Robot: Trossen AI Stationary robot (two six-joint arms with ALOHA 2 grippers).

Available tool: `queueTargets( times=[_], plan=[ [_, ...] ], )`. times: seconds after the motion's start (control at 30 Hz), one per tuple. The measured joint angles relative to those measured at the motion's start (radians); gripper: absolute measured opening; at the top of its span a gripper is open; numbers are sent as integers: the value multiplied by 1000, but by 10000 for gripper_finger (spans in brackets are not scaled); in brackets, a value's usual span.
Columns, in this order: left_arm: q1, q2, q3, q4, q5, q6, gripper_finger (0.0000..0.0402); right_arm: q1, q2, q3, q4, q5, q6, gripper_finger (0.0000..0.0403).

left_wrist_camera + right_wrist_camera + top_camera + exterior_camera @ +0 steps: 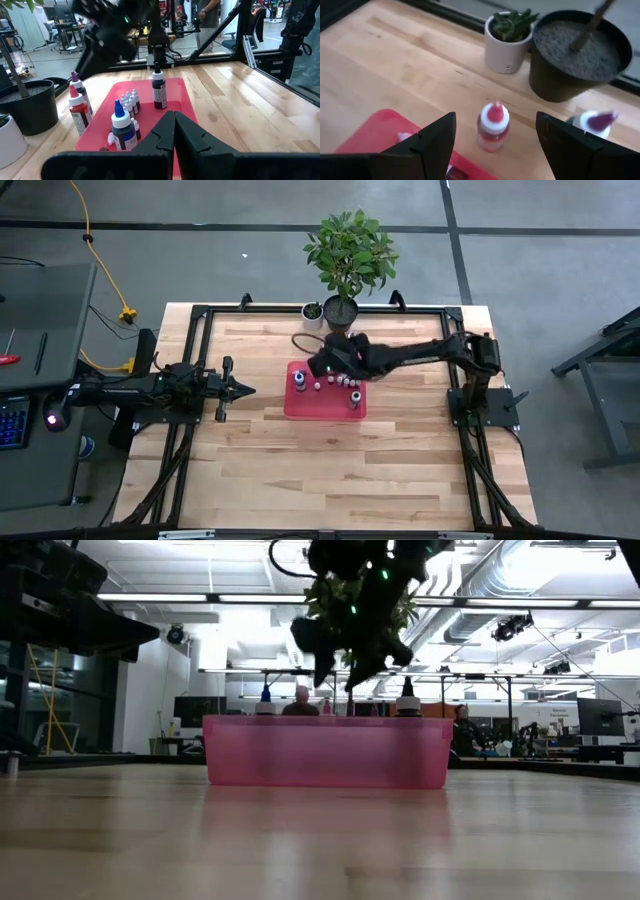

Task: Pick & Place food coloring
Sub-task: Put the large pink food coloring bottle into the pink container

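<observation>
Right end effector (pixel 495 137), perhaps blurred bottle (pixel 493 125)

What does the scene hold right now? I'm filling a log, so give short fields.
surface: wooden table
tray: red tray mid-table, holding several small bottles
red bottle: red-tipped bottle standing on the table just outside the tray, near the pots
right gripper: right gripper open, hovering above the red-tipped bottle, holding nothing
left gripper: left gripper shut, waiting left of the tray
plants: black pot and white pot at the table's far edge
</observation>
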Motion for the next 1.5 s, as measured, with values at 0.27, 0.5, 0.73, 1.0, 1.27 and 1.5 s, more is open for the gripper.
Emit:
queueTargets(
  times=[0.27,0.5,0.73,1.0,1.27,1.5],
  plan=[
    [0,0,0,0,0,0,0,-100,54,349,-432,-264,-51,264],
    [0,0,0,0,1,0,0,-145,161,493,-537,-407,-86,264],
    [0,0,0,0,1,0,0,-172,218,514,-558,-473,-19,264],
    [0,0,0,0,1,0,0,-183,219,514,-603,-447,-3,264],
    [0,0,0,0,1,0,0,-184,223,514,-603,-426,1,264],
    [0,0,0,0,0,0,0,-183,249,512,-594,-446,17,264]
  ],
)
